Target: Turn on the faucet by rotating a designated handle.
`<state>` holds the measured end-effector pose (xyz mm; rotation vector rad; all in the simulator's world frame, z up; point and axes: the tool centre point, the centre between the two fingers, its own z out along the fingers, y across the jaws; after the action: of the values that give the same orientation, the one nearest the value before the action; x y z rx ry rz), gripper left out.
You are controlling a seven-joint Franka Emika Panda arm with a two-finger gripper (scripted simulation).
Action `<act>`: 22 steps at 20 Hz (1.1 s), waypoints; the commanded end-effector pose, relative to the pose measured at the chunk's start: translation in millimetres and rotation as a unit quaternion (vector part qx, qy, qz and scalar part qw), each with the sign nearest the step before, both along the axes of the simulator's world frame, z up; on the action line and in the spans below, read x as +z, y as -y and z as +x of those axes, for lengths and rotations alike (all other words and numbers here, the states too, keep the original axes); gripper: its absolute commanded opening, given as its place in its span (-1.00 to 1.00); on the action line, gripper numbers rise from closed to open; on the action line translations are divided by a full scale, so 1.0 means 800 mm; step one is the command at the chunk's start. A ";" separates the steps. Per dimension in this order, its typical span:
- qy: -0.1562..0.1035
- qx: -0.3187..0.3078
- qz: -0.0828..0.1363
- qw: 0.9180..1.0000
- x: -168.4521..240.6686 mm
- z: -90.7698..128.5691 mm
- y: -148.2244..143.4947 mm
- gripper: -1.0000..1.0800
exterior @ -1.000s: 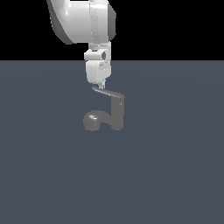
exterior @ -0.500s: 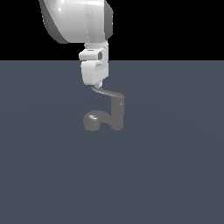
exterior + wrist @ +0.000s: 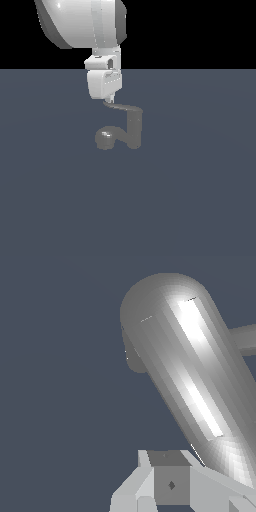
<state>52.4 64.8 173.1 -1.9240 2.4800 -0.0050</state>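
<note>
The grey faucet [image 3: 134, 131] stands on the dark floor, its curved spout ending in a round head [image 3: 105, 137] toward the exterior view's left. Its handle [image 3: 122, 107] runs from the post top toward the exterior view's left. My gripper [image 3: 109, 100] hangs from the white arm with its fingertips touching the handle's free end; the tips look pressed together, with nothing between them. In the wrist view the handle [image 3: 195, 371] fills the picture as a thick shiny bar, right beside the gripper [image 3: 170, 483].
A flat dark blue-grey floor [image 3: 200, 200] surrounds the faucet. The bulky white arm link [image 3: 80, 20] hangs above and to the exterior view's left of the fixture.
The arm and gripper have shifted toward the exterior view's left and slightly down. The handle's free end has swung a little the same way with the fingertips.
</note>
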 end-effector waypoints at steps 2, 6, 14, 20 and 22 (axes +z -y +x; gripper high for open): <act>-0.002 0.002 0.001 1.000 0.000 -0.014 -0.009 -1.00; -0.002 0.002 0.000 1.000 0.000 -0.027 -0.014 -1.00; -0.001 -0.001 -0.001 1.000 0.000 -0.042 -0.002 -1.00; -0.001 0.000 -0.001 1.000 0.000 -0.061 0.004 -1.00; -0.002 0.000 0.000 1.000 0.000 -0.068 0.006 -1.00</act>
<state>3.4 68.1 173.9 -1.9356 2.4684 -0.0047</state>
